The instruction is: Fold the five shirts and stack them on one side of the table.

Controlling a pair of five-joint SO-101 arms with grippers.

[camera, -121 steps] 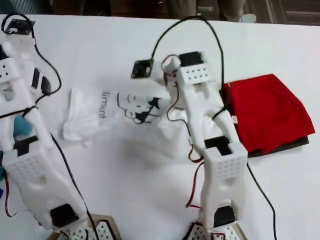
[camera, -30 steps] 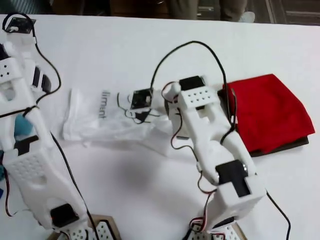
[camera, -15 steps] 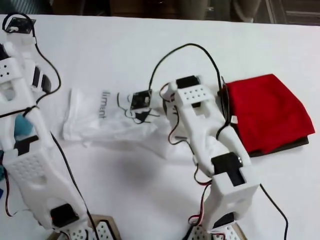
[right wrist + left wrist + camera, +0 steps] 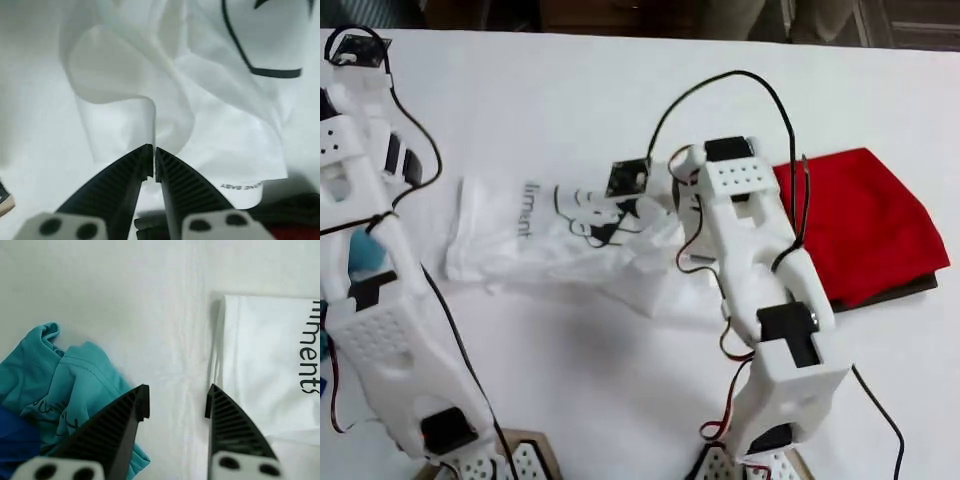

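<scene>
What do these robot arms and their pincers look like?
The left arm and right arm are blocky white shells with grids of holes, black motors at joints, loose black and red cables. The left gripper and right gripper have black ribbed tapering fingers on white bases.

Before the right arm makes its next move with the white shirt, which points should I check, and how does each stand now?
1. Right end effector grips the white shirt: ok, its jaws are closed on a fold.
2. Left end effector free to help: ok, open and empty, over the table between the teal shirt and the white shirt.
3. White shirt lies flat: not ok, bunched near the right end effector.
4. Stack started: ok, the red shirt lies folded on a dark cloth.
5. Room for the fold: ok, bare table in front of the white shirt.
</scene>
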